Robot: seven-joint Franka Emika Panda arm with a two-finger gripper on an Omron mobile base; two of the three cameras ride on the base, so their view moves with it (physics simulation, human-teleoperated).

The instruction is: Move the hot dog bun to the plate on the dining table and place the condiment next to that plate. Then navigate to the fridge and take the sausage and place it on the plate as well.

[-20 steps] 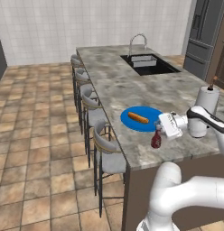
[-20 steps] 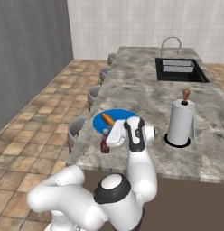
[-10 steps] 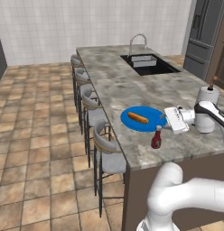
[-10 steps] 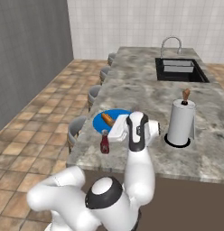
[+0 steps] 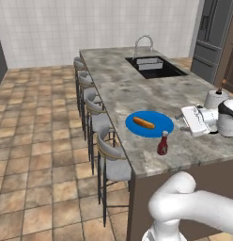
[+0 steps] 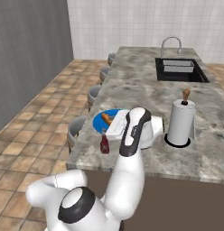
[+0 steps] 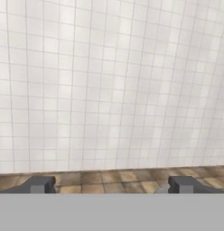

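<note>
Partly hidden plate behind arm, condiment standing beside it

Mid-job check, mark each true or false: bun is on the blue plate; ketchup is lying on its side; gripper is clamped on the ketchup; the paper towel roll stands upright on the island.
1. The hot dog bun lies on the plate. True.
2. The condiment lies on its side. False: it stands upright beside the plate.
3. The gripper is clamped on the condiment. False: its jaws are open and empty.
4. The paper towel roll stands upright on the dining table. True.
</note>
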